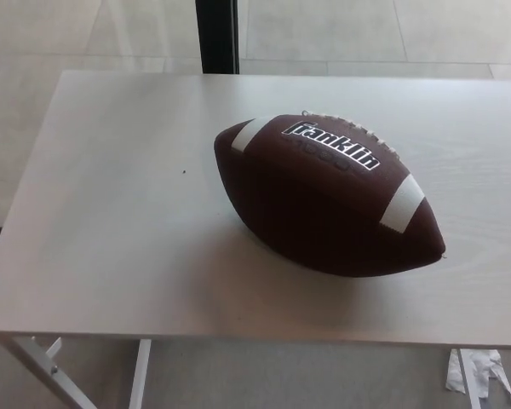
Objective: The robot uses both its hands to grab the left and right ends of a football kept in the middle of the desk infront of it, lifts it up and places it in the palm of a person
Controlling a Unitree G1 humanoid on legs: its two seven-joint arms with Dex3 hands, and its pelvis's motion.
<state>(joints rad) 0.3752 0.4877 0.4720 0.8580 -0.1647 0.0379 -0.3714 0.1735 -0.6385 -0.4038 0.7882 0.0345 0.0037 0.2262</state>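
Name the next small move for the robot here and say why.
Probably bring both hands into view, one toward each pointed end of the football. It lies untouched on the white desk, its long axis running from upper left to lower right, and neither hand shows yet, so nothing can be gripped.

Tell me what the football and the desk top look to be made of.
Football: brown leather or a synthetic look-alike, matte with a dull sheen; white stripes, printed logo and white laces. Which of the two, the view cannot settle.
Desk top: pale wood-look board, likely laminate, smooth and matte; faint straight grain lines show.
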